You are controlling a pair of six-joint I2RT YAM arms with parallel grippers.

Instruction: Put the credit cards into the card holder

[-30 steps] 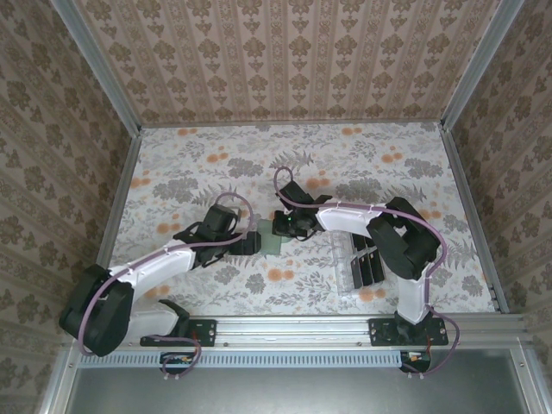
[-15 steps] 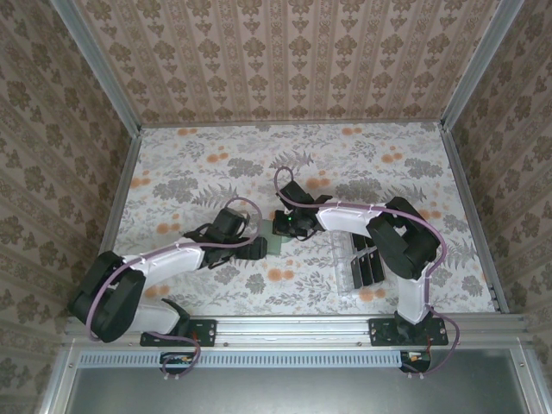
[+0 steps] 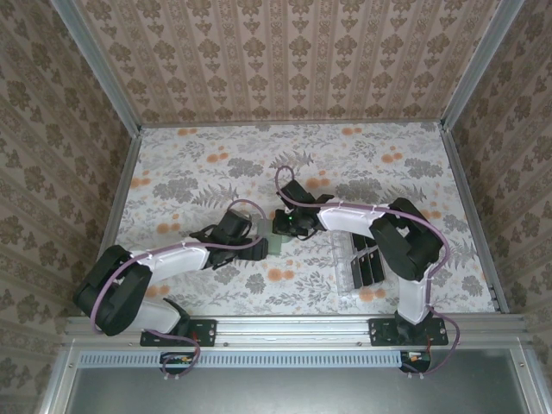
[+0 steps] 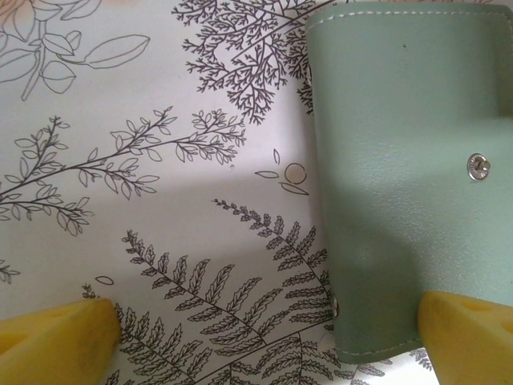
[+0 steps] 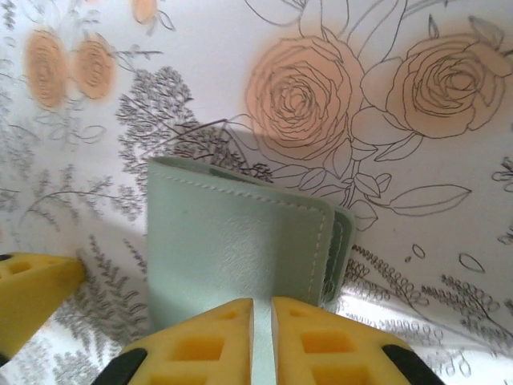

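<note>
Card holder partly cropped; right jaws nearly shut over it, left jaws spread.

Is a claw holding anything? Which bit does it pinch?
The right claw is over the card holder but doesn't pinch it. The left claw is open, holding nothing.

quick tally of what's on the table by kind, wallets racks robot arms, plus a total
card holder: 1
clear rack: 1
robot arms: 2, the left arm and the right arm
black cards standing in the rack: too small to count, left out
total: 4
</note>
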